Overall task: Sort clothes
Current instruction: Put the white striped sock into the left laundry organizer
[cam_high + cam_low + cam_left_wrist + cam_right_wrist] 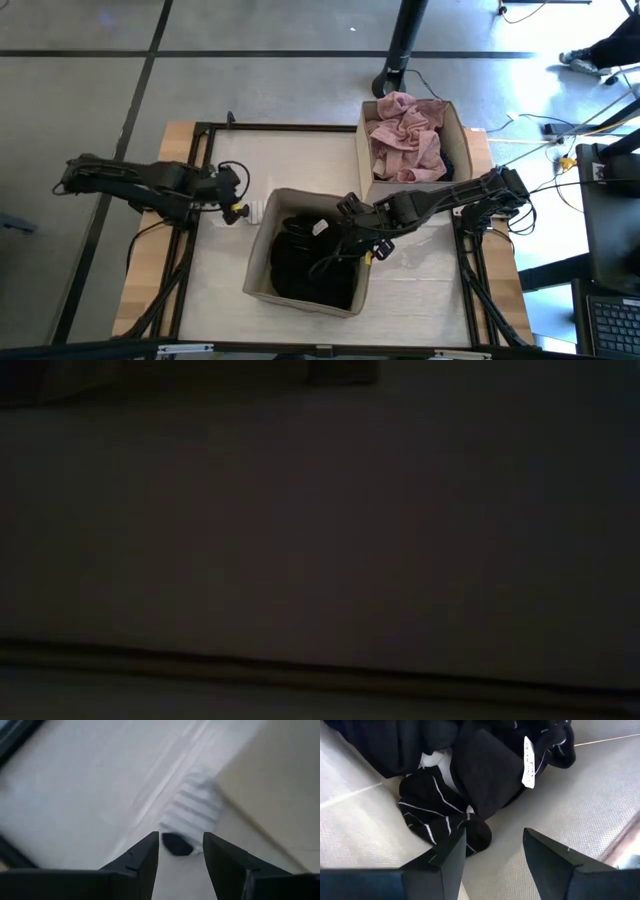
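Note:
My left gripper [242,206] is open, well above the table just left of the near beige box [259,262]. A small white striped piece with a dark end [192,812] lies flat on the table right ahead of its fingertips [181,837]; it also shows in the high view [256,211]. My right gripper [345,245] is open over the near box, above a black garment with a white tag [490,770] and a black piece with thin white stripes [437,820]. A dusty pink garment [405,135] lies heaped in the far box [462,128].
The two beige boxes stand side by side, the near one at the table's middle, the far one at the back right. The near box's wall [272,785] is close beside my left gripper. The low view is dark and shows nothing clearly. Cables and a stand foot lie on the floor beyond.

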`<state>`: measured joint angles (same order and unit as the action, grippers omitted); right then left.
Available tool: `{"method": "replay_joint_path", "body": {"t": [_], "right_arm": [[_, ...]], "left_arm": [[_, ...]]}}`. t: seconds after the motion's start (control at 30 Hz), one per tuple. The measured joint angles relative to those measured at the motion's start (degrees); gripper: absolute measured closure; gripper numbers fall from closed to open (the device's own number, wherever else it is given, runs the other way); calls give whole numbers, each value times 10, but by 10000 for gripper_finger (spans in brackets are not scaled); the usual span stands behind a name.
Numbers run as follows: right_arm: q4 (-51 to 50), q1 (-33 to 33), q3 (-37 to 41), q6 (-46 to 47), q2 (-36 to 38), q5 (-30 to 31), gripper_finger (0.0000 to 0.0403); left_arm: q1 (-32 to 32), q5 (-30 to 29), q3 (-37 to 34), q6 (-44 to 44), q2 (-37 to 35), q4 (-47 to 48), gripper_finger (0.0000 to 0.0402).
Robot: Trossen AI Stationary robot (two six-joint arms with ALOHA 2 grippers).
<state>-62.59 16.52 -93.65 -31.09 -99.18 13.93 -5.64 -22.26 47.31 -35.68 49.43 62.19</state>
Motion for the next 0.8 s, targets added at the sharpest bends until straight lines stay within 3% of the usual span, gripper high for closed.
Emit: {"method": "replay_joint_path", "body": {"t": [0.27,0.8], "right_arm": [[0,0,0,0,0,0,205],[0,0,0,0,0,0,205]], "left_arm": [[66,3,-76,-87,63,-24,258],[121,51,-104,-56,213,-128,258]]}}
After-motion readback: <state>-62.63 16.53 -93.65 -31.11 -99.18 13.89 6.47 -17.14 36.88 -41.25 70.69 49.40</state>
